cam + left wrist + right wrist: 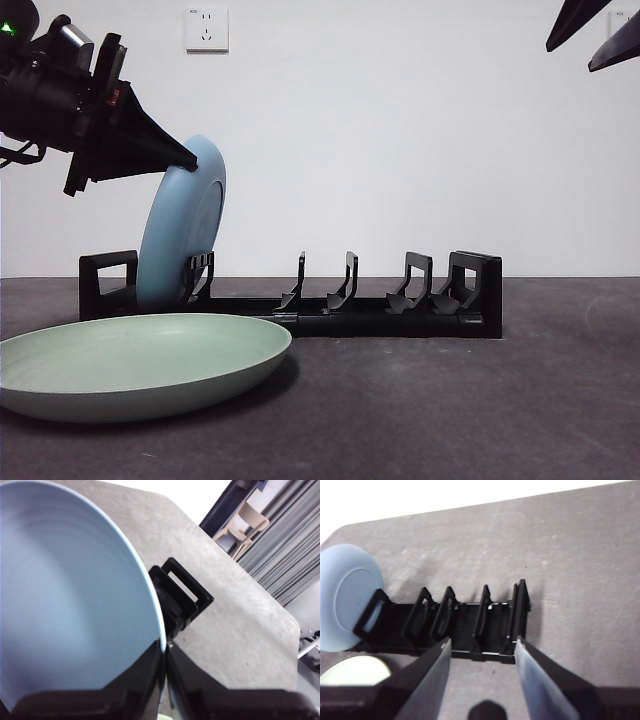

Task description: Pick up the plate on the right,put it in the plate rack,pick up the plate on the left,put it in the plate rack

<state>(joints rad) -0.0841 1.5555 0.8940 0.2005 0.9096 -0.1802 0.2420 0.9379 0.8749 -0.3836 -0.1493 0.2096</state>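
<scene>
A light blue plate (185, 230) stands on edge, tilted, in the left end slot of the black plate rack (400, 320), between the end block and the first prongs. My left gripper (190, 158) is shut on the plate's upper rim; its wrist view shows the jaws (166, 647) pinching the blue plate (65, 605) beside the rack (182, 592). A pale green plate (140, 360) lies flat on the table in front of the rack's left end. My right gripper (483, 641) hangs open high above the rack's (465, 630) right end, holding nothing.
The rack's other slots hold nothing. A white wall socket (206, 29) sits on the wall behind. The right gripper's tips (570, 58) show at the top right corner. The dark table runs on to the right of the rack.
</scene>
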